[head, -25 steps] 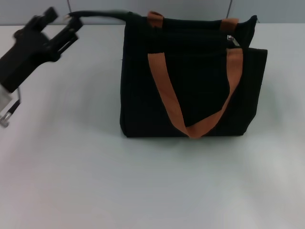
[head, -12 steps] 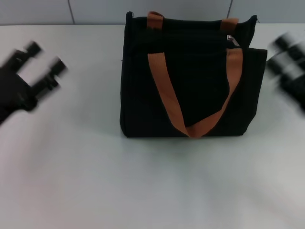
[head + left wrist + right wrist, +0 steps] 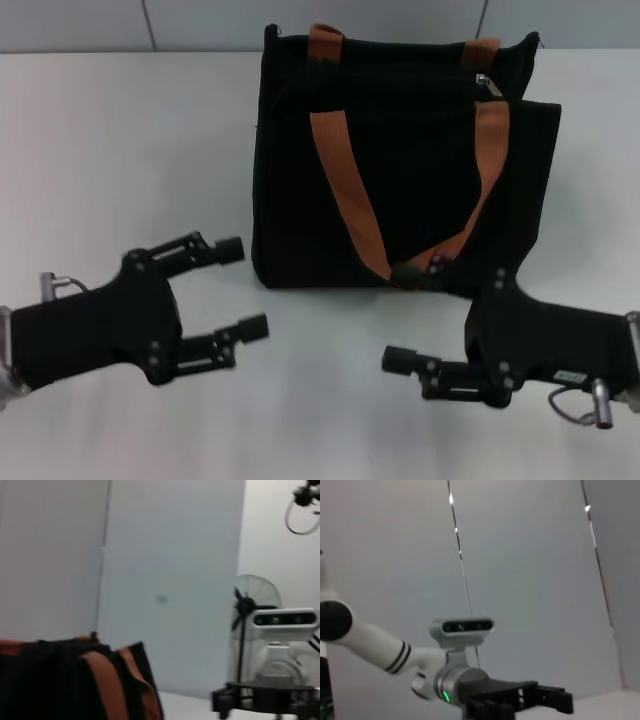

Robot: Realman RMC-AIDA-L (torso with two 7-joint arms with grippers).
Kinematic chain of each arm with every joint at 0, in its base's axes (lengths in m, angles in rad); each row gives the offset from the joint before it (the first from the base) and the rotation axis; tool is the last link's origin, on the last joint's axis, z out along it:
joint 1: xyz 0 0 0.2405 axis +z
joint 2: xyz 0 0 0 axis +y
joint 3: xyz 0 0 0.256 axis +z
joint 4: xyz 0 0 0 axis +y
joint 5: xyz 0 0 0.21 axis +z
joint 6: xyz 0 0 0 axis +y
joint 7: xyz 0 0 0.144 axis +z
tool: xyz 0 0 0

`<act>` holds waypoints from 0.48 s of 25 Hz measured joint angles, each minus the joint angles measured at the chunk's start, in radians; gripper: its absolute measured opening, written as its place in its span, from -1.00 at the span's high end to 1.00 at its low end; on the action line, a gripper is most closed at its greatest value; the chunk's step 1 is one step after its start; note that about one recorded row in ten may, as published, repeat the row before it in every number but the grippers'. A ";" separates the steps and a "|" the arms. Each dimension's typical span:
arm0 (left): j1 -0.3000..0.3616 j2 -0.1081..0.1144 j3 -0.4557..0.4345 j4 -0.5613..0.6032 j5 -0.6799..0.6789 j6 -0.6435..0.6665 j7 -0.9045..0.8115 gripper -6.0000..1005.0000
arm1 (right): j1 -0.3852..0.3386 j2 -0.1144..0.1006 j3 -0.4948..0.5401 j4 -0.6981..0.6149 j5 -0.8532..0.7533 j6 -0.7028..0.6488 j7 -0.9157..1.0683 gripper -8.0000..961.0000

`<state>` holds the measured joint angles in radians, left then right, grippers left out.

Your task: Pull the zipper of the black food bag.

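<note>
Black and angular, the left gripper [image 3: 235,290] hovers low over the pale grey desk [image 3: 130,140] nearest the camera on the robot's left, fingers spread wide and holding nothing. Opposite it, the right gripper [image 3: 402,318] sits just as low on the robot's right, also spread wide and empty, its upper finger just in front of the bag's bottom edge; contact cannot be told.

Behind both stands the large boxy black fabric food bag [image 3: 400,160], upright, its orange-brown webbing handle [image 3: 345,190] draped down the front face. Farthest back, at the bag's top edge toward the robot's right, lies the small silver metal zipper pull [image 3: 486,84], well apart from either gripper.

The likely trouble: both grippers sit low, so a rise toward the zipper could snag the loose handle or nudge the soft bag back. The tab is tiny against wide fingers, so a pinch could close on fabric. Unbraced, the bag may slide or tip under the pull.
</note>
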<state>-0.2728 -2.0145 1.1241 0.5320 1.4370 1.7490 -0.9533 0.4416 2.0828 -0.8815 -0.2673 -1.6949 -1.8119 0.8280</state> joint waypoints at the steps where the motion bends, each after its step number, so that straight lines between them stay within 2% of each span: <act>1: -0.001 -0.002 0.001 0.008 0.024 0.007 0.002 -0.59 | -0.004 0.002 -0.005 0.000 0.000 0.013 -0.004 -0.61; 7: 0.006 0.000 0.003 0.023 0.063 0.017 0.003 -0.59 | 0.004 0.003 -0.002 0.044 0.006 0.083 -0.004 -0.62; 12: 0.001 -0.013 0.004 0.024 0.109 0.005 0.004 -0.59 | 0.014 0.006 -0.008 0.067 0.007 0.121 -0.011 -0.62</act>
<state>-0.2720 -2.0275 1.1278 0.5563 1.5459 1.7541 -0.9497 0.4560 2.0892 -0.8896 -0.2007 -1.6875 -1.6907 0.8167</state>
